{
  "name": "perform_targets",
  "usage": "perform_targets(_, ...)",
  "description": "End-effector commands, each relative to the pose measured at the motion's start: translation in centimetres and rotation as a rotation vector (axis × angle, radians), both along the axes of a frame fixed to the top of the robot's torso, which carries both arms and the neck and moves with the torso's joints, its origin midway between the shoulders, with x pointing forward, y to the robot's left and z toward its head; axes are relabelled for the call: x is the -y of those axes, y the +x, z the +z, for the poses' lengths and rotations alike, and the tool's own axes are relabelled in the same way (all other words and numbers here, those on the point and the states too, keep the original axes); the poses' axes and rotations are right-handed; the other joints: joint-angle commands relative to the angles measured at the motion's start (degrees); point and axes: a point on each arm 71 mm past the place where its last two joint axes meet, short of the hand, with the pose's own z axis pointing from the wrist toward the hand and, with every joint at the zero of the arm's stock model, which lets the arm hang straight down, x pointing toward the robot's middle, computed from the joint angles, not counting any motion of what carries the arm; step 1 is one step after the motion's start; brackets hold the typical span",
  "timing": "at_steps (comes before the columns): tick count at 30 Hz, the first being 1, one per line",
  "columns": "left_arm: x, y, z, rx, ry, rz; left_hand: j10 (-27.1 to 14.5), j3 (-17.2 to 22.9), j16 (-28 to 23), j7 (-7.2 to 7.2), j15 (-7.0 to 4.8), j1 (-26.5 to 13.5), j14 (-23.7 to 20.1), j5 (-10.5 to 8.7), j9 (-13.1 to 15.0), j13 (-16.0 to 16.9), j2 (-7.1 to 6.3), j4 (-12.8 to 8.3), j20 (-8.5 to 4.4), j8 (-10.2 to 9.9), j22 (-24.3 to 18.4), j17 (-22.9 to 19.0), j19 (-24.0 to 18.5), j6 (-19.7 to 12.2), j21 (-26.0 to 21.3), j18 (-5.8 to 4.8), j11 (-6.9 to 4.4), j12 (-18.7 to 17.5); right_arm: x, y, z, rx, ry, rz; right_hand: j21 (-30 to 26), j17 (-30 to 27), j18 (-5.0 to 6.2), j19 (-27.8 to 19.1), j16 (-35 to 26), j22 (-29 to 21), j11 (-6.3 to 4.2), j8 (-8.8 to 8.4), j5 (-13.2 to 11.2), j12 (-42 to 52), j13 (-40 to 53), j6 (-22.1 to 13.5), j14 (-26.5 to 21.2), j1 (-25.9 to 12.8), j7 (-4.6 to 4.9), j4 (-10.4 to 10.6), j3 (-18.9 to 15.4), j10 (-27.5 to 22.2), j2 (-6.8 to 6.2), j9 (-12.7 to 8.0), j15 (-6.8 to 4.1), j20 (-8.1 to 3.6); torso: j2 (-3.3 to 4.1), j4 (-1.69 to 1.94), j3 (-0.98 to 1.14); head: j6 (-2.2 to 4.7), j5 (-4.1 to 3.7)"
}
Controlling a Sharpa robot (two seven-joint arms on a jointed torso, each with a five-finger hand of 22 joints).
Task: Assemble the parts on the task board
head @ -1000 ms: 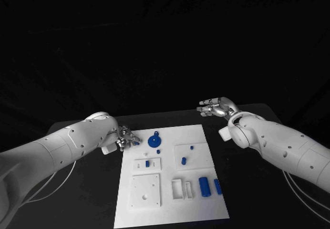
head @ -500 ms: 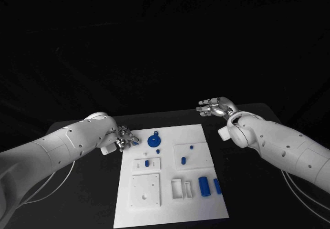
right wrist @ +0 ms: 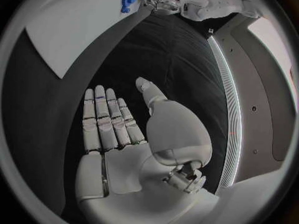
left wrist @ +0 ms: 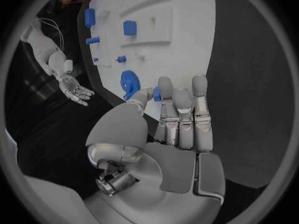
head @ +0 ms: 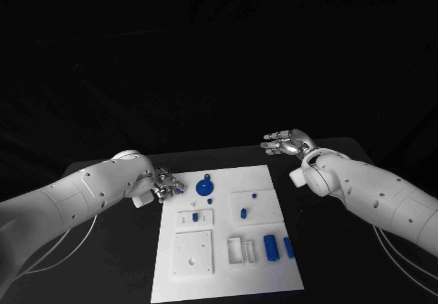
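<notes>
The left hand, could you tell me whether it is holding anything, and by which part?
The left hand pinches a small blue part between thumb and fingertip at the task board edge; where on the part cannot be told.

Head view: high, looks down at table, whole board (head: 228,234) and both arms in frame, far off. Left wrist view: behind left hand (left wrist: 168,129), close, faces along board (left wrist: 181,40). Right wrist view: behind right hand (right wrist: 131,134), close, faces across table to board corner (right wrist: 69,30). All share blue disc (head: 206,187) end of board.
</notes>
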Motion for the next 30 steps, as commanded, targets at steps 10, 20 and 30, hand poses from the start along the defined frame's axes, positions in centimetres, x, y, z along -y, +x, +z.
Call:
perform_targets(10,0.2,-0.6,0.2,0.009,-0.041,0.017,1.0,6.4,0.3,-0.3,-0.53,-2.1,0.7,4.97,3.0,0.0,2.02,-4.4,-0.46,0.9,1.2,0.4,0.1,0.1,1.4,-0.63,-0.6,-0.4,0.0,0.0,-0.1,-0.009,-0.001,0.013,0.1,-0.1,-0.89,-0.3,-0.3,-0.1,-0.14,-0.25,0.1,-0.2,-0.1,-0.1,-0.3,0.2,-0.07,-0.1,0.6,-0.2,-0.01,-0.1,0.03,0.0,-0.02,-0.03,0.0,-0.1,0.27)
perform_targets(20,0.0,-1.6,1.1,0.047,-0.048,0.035,2.2,23.7,0.2,-0.26,-0.71,-4.9,1.5,-10.75,4.4,0.0,-1.78,-5.3,-0.64,0.8,1.2,1.1,-0.1,1.1,3.2,-0.25,-0.69,-1.0,0.4,0.0,-0.2,-0.015,-0.004,0.007,0.1,-0.1,-0.89,-0.3,-0.3,-0.1,-0.14,-0.25,0.1,-0.2,-0.1,-0.1,-0.3,0.2,-0.07,-0.1,0.6,-0.2,-0.01,-0.1,0.03,0.0,-0.27,0.38,-0.15,-0.35,0.47)
perform_targets(30,0.1,-4.0,1.6,0.095,-0.023,0.04,3.0,24.4,0.6,-0.53,-0.98,-4.7,2.1,-10.61,4.7,0.4,-2.4,-5.0,-0.88,0.8,1.2,1.5,0.2,1.7,4.2,-0.23,-0.96,-0.8,0.8,0.0,-0.5,-0.022,-0.006,0.0,0.1,-0.1,-0.89,-0.3,-0.3,-0.1,-0.14,-0.25,0.1,-0.2,-0.1,-0.1,-0.3,0.2,-0.07,-0.1,0.6,-0.2,-0.01,-0.1,0.03,0.0,-0.99,1.21,-0.41,-1.13,0.28)
